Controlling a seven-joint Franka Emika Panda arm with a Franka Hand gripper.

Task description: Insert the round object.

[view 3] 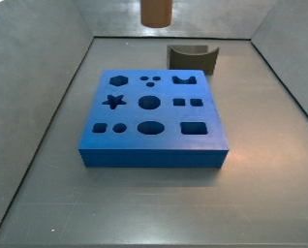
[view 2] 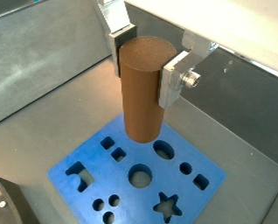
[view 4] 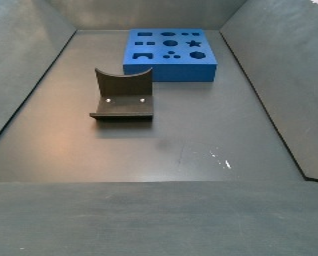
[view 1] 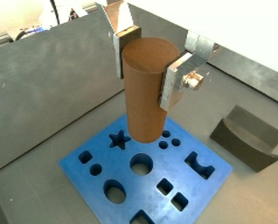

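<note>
I see the round object (view 1: 146,87), a reddish-brown peg, hanging upright, long axis vertical, clamped near its top by the gripper (view 1: 149,63). It is raised well above the blue block (view 1: 153,179). From the peg's tip, the block's round centre hole (view 1: 142,162) lies toward six o'clock.

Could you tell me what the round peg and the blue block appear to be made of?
The round peg, held in the gripper above the blue block, looks like matte reddish-brown plastic or painted wood: smooth, uniform, no grain visible. The block seems to be matte blue plastic, perhaps printed, with evenly coloured, crisp-edged cutouts.
</note>
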